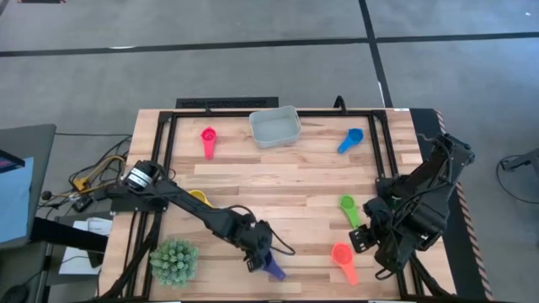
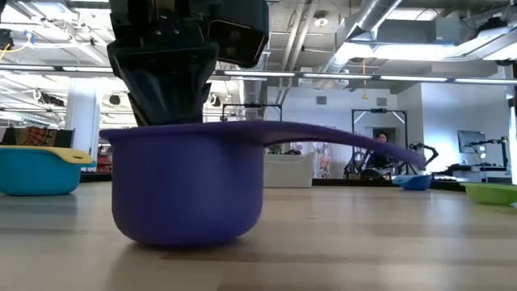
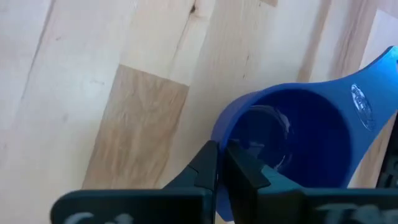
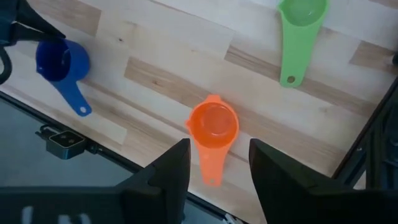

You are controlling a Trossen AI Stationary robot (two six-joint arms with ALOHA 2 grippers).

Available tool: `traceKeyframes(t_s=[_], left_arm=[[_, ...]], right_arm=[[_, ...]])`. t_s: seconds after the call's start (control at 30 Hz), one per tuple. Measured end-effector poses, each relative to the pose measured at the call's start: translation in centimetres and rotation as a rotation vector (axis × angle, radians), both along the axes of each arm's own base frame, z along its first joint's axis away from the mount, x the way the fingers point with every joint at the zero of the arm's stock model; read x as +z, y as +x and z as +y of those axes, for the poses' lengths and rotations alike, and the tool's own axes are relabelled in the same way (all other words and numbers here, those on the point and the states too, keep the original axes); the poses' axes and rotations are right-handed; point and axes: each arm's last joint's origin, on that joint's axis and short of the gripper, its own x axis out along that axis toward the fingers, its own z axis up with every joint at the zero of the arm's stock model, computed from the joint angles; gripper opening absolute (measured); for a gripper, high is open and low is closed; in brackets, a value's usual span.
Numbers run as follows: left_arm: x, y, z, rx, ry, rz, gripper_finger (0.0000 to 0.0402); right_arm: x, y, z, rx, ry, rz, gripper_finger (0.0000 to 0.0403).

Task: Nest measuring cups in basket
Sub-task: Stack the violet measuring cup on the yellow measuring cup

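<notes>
**Left gripper clamped on the purple cup's rim, ready to lift**

The left gripper [image 1: 259, 252] sits at the table's six o'clock edge; its fingers [image 3: 211, 171] are pinched together on the near wall of the purple cup [image 1: 271, 266], one inside the bowl and one outside; the bowl rests flat on the wood, its handle trailing away toward about four o'clock. From where I stand the grip looks thin, a rim pinch only; judgement: lift straight up before any sideways travel, keep the wrist level so the cup does not swivel about the pinch, and move slowly.

The basket [image 1: 275, 127] stands at twelve o'clock, well apart; it appears to hold no cups yet. The red cup [image 1: 208, 139] lies to the basket's nine o'clock side, the blue cup [image 1: 350, 140] to its three o'clock side; a yellow cup [image 1: 198, 197] shows beside the left arm.

The right gripper [image 4: 217, 163] hovers over the orange cup [image 1: 343, 257] with jaws parted, holding nothing; the green cup [image 1: 349, 209] lies just beyond.
</notes>
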Motion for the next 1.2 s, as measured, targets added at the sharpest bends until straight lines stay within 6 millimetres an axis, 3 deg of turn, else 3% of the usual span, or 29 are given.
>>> traceKeyframes(t_s=[0.4,1.0,1.2], left_arm=[[3.6,-0.6,3.0,0.051,0.024,-0.02,0.0002],[3.6,-1.3,4.7,0.044,0.062,0.082,0.0],[6.2,-3.8,5.5,0.027,0.15,0.125,0.0]], right_arm=[[-0.1,-0.7,-1.0,-0.003,-0.116,0.054,0.0166],[-0.8,-0.6,-1.3,-0.013,-0.171,0.04,0.016],[-0.8,0.0,-1.8,-0.046,-0.175,0.042,0.0165]])
